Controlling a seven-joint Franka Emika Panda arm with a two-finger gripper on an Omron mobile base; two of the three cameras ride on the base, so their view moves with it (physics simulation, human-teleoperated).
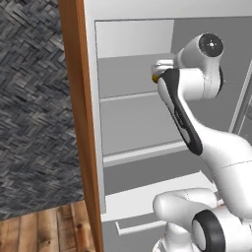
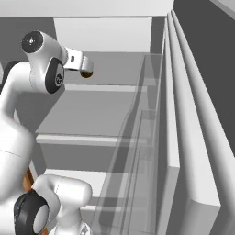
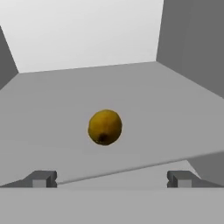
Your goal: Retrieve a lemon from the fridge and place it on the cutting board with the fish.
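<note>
The fridge (image 1: 133,123) stands open, its pale grey shelves facing me. A small dark-yellow lemon (image 3: 105,127) rests on the upper shelf (image 3: 144,96), a short way in from its front edge. My gripper (image 3: 111,179) is open, level with that shelf and just in front of the lemon, which lies centred between the two fingertips (image 3: 41,178) without touching them. From the base views the lemon (image 2: 86,72) peeks out at the end of my white hand (image 1: 155,78). The cutting board and the fish are out of view.
A wood-brown side panel (image 1: 78,123) borders the fridge on the left, with dark woven wall (image 1: 29,98) beyond it. The open fridge door (image 2: 183,137) with clear door bins (image 2: 142,137) stands close on the right. Lower shelves (image 1: 142,152) lie under my arm.
</note>
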